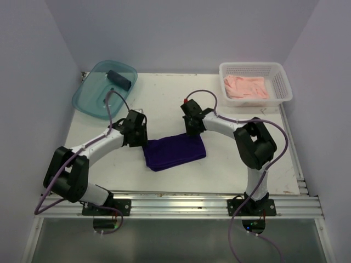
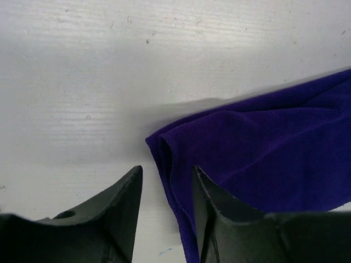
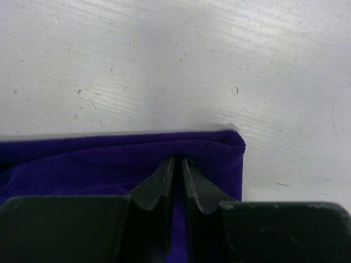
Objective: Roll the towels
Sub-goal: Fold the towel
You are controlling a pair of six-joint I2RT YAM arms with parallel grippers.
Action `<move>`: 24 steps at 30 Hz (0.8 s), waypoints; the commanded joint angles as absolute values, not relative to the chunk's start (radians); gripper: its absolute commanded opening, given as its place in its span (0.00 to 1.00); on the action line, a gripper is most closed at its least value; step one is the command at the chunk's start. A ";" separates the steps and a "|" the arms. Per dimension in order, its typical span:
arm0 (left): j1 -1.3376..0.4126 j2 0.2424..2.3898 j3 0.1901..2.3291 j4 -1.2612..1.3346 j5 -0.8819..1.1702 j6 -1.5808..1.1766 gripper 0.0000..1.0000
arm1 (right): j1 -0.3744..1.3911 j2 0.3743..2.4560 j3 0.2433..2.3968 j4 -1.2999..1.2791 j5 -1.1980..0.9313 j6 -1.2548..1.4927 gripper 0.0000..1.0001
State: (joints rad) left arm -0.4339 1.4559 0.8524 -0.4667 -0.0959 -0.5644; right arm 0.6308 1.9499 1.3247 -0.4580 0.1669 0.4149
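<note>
The purple towel point(image 1: 175, 153) lies flat and folded in the middle of the table point(image 1: 164, 93), somewhat nearer the near edge, with its long sides running slightly askew to that edge. The left tool point(image 2: 168, 169) stands open at the towel's left far corner: one finger hovers over bare table just beside the cloth, the other over the cloth, and the folded edge runs up between them. The right tool point(image 3: 178, 160) is nearly closed at the far right corner, its tips pinching the purple towel just inside its far edge. Bare table lies beyond that edge and to the towel's right. A rolled slate-blue towel point(image 1: 122, 80) lies in a teal tray point(image 1: 88, 98) at the far left corner. A crumpled pink towel point(image 1: 247, 87) fills a white basket point(image 1: 282, 82) at the far right corner. Both are well apart from the purple towel, with open table between.
</note>
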 commanded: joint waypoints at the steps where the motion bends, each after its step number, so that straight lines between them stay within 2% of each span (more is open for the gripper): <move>1: -0.430 1.364 0.864 -0.505 -0.126 -0.577 0.46 | 0.614 1.967 1.335 -0.472 0.173 0.413 0.13; 5: -0.436 1.295 0.874 -0.514 -0.109 -0.574 0.45 | 0.595 1.942 1.276 -0.457 0.167 0.440 0.13; 10: -0.505 1.308 0.882 -0.486 -0.022 -0.569 0.42 | 0.588 1.873 1.140 -0.456 0.190 0.500 0.13; 14: -0.601 1.357 0.855 -0.440 0.049 -0.595 0.38 | 0.588 1.770 0.968 -0.425 0.173 0.583 0.12; 19: -0.609 1.460 0.785 -0.413 0.118 -0.608 0.35 | 0.597 1.599 0.760 -0.396 0.118 0.666 0.12; 24: -0.609 1.584 0.821 -0.402 0.094 -0.581 0.33 | 0.597 1.487 0.730 -0.445 0.146 0.654 0.13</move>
